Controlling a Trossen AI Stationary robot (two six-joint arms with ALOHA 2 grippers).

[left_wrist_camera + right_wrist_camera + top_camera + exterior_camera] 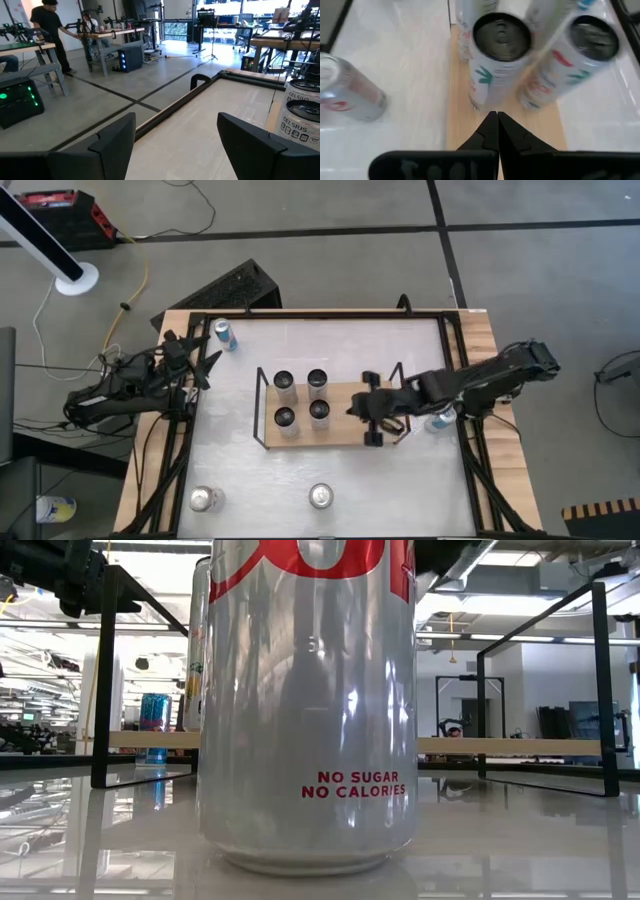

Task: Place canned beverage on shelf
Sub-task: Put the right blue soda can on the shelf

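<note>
The shelf (340,430) is a light-wood board in a black wire frame, resting at the table's middle. Four cans (302,398) stand on its left half. My right gripper (355,410) is over the board's right half, shut and empty. In the right wrist view its fingertips (496,125) point at the two nearest cans (501,55) and stop short of them. My left gripper (207,366) is open and empty at the table's left edge, and its wrist view (175,145) shows the gap. A can (440,420) stands under my right arm.
A blue can (226,335) stands at the far left corner. Two silver cans (206,500) (320,497) stand near the front edge; the middle one fills the low view (305,705). Black rails (455,370) edge the table. A person (52,25) is in the room beyond.
</note>
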